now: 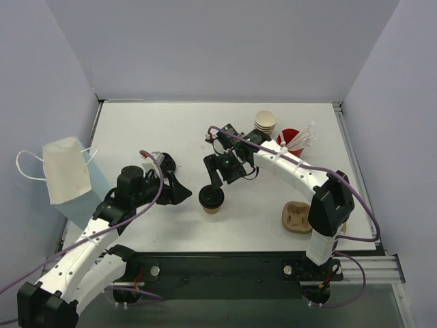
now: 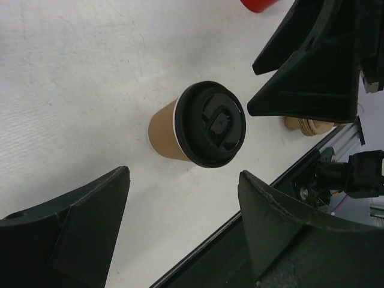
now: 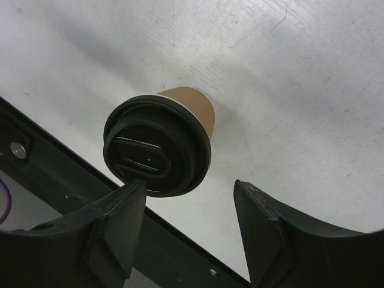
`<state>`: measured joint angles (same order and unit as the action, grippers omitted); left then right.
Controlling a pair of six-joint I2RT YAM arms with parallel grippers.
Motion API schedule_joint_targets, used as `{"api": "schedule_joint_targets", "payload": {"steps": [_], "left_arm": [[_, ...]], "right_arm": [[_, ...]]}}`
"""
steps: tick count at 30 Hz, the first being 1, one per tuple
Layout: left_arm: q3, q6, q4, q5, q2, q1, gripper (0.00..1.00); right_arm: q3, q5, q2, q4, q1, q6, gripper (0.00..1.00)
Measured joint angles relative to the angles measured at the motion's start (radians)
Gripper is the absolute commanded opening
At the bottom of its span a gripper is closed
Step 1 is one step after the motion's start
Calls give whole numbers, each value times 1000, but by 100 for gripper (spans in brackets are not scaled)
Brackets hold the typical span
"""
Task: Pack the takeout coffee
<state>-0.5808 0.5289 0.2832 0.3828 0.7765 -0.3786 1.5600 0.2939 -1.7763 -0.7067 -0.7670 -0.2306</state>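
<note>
"Top external view: where is the small brown kraft paper cup with a round black plastic lid [image 1: 212,199]?"
"Upright on the white table [image 1: 171,130], near its front edge, between both claws and gripped by neither."
"How do the claws stand?"
"The left gripper [image 2: 183,175] has its jaws wide apart and empty, with the cup just ahead. The right gripper [image 3: 189,193] has its jaws partly apart and empty, with one finger [image 3: 114,228] just beside the lid."
"What could go wrong?"
"In my judgement, that finger could nudge the lid and tip the cup. Both claws crowd one cup, so they could collide. Pinching the lid alone could pop it off."
</note>
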Motion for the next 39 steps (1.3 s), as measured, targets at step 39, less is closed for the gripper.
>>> {"api": "schedule_joint_targets", "payload": {"steps": [39], "left_arm": [[170,193,-404,-65,294,-99,51]], "right_arm": [[-121,185,-63,189,22,31,37]]}}
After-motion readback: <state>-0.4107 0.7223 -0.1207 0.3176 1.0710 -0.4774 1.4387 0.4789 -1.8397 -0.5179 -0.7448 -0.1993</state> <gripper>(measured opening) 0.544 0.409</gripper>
